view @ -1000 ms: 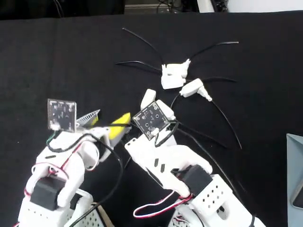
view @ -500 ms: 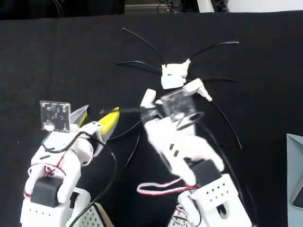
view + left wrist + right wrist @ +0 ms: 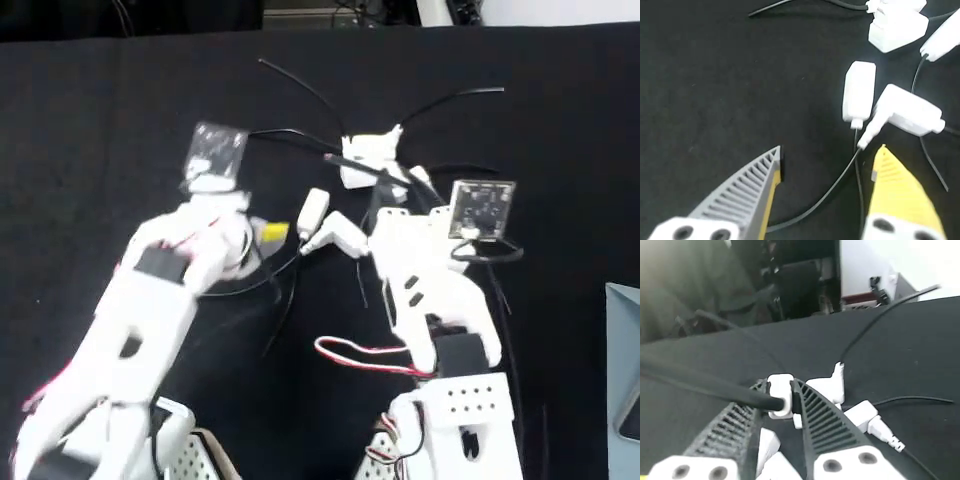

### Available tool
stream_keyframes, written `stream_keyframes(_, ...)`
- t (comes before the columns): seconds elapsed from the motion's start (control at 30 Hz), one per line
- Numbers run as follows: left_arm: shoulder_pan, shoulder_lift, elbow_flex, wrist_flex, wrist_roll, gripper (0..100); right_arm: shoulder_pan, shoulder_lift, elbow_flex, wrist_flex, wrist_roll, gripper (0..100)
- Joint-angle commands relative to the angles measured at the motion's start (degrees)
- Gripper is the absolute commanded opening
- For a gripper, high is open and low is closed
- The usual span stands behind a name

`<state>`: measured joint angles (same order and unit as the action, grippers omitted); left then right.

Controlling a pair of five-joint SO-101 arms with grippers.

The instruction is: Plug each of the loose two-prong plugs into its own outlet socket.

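Note:
A white outlet block [image 3: 362, 160] lies at the far middle of the black table, with black cords fanning out from it. My right gripper [image 3: 392, 188] hovers just in front of it, shut on a small white plug [image 3: 780, 396] whose black cord trails off sideways. The outlet block [image 3: 832, 384] shows right behind the held plug. My left gripper [image 3: 830, 149] is open over the cloth. Beyond its yellow finger [image 3: 895, 185] lie a straight white plug [image 3: 859, 95] and an angled white plug [image 3: 907, 115]. The same two plugs [image 3: 313, 210] [image 3: 340, 235] rest between the arms.
Another white plug with a ribbed cord end lies beside the outlet block [image 3: 897, 27]. Loose black cords [image 3: 290, 290] cross the cloth between the arms. A grey-blue box [image 3: 625, 370] stands at the table's right edge.
The left arm has stretched forward toward the plugs, its gripper staying open. The right arm has swung right and forward to the outlet block, now carrying a plug with its cord.

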<state>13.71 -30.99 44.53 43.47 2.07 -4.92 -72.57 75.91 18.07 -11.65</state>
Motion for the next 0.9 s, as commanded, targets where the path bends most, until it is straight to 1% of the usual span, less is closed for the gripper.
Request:
stream_keyframes(0.0,1.7,12.0,-10.3,-4.4,-0.8,29,2.2,-0.1,-0.4,-3.1,-2.7,1.3)
stream_keyframes(0.17,4.6,25.8,-17.1,-8.1,-0.8,29,2.1,-0.1,-0.4,-3.3,-3.6,1.3)
stream_keyframes(0.3,6.0,34.5,-22.0,-10.2,-0.9,29,2.0,-0.1,-0.4,-3.3,-3.6,1.3)
stream_keyframes(0.53,4.4,44.4,-30.5,-10.2,-0.5,28,2.0,-0.1,-0.4,-3.1,-3.6,1.3)
stream_keyframes(0.57,4.2,45.3,-31.3,-10.2,-0.6,26,2.0,-0.1,-0.4,-3.0,-3.6,1.3)
stream_keyframes(0.73,4.3,47.5,-32.3,-10.0,-1.7,11,2.0,-0.1,-0.4,-3.0,-3.6,1.3)
stream_keyframes(0.87,4.2,47.3,-31.6,-7.8,-5.6,6,2.0,-0.1,-0.4,-3.0,-3.6,1.3)
